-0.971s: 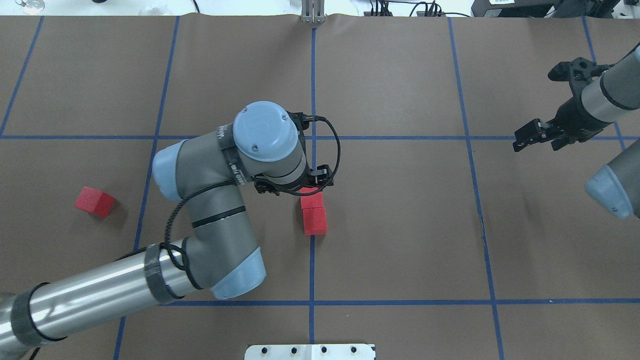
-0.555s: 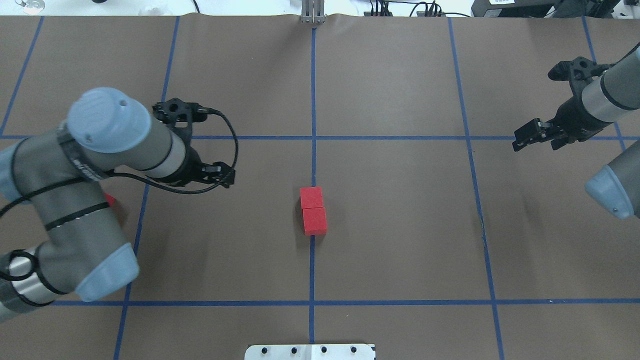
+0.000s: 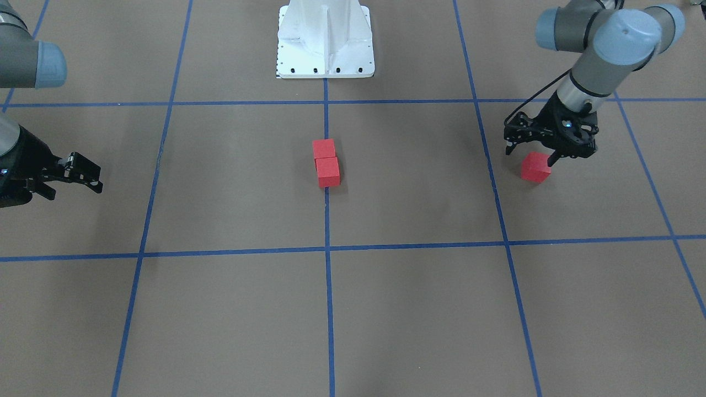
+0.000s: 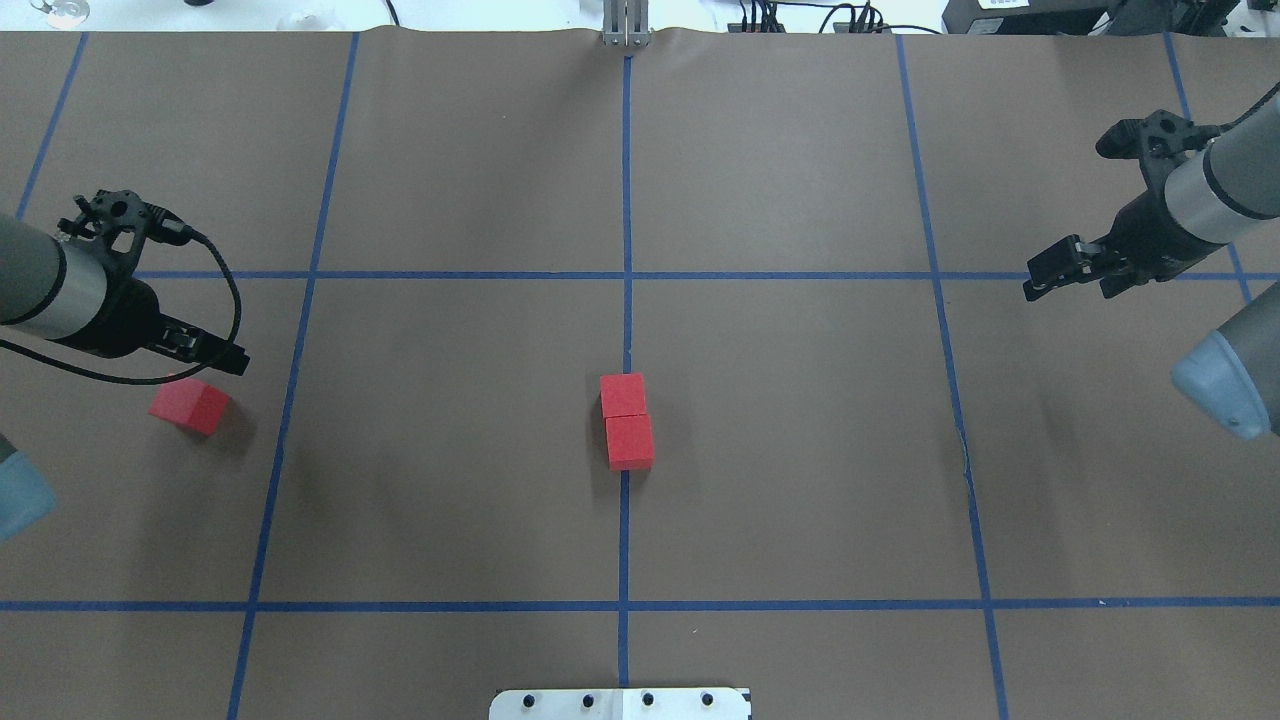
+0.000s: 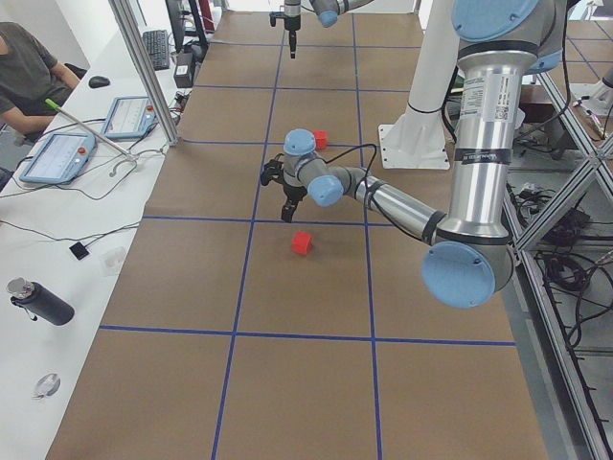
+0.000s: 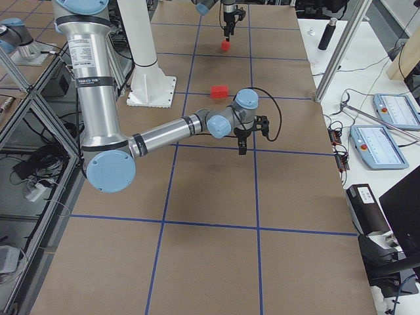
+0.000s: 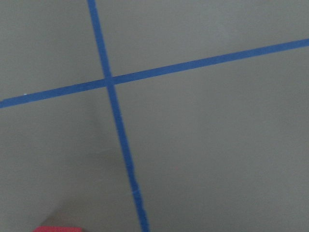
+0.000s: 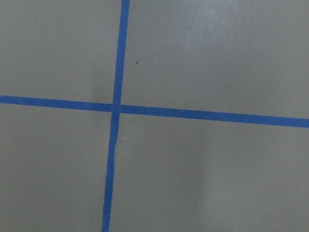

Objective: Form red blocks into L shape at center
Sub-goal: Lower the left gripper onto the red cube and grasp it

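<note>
Two red blocks lie touching in a short line on the centre grid line; they also show in the front view. The third red block lies alone at the far left, also seen in the front view. My left gripper is open and empty, hovering just above and slightly beyond this lone block. The left wrist view shows only a sliver of that block. My right gripper is open and empty at the far right, above the table.
Brown paper with blue tape grid lines covers the table. The robot's white base plate stands at the near edge. Tablets, a bottle and a seated operator are on a side table beyond the far edge.
My left arm has swung from the two centre blocks out to the left and now hangs over the lone block. The centre blocks stayed put. The right arm has not moved.
</note>
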Available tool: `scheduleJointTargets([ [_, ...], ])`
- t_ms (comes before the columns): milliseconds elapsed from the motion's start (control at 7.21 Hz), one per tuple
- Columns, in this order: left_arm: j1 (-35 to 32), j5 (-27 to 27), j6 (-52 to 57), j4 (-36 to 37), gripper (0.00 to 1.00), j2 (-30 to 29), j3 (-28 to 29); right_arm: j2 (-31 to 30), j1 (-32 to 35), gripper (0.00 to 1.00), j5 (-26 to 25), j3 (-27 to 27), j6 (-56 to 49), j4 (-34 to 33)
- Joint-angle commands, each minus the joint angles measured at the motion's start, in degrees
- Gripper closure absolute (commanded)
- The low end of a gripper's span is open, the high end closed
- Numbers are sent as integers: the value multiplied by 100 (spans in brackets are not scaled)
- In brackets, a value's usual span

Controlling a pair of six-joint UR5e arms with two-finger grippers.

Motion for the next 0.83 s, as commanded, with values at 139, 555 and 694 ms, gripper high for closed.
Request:
scheduleJointTargets([
  [139,-84,-96,341,-259,0,91,418,-51,0,0,0,70,19,-5],
  [555,-67,-70,331,-233,0,82,401,-69,0,0,0,61,19,-5],
  [694,-58,-43,331,-224,0,74,400,-69,0,0,0,70,19,-5],
])
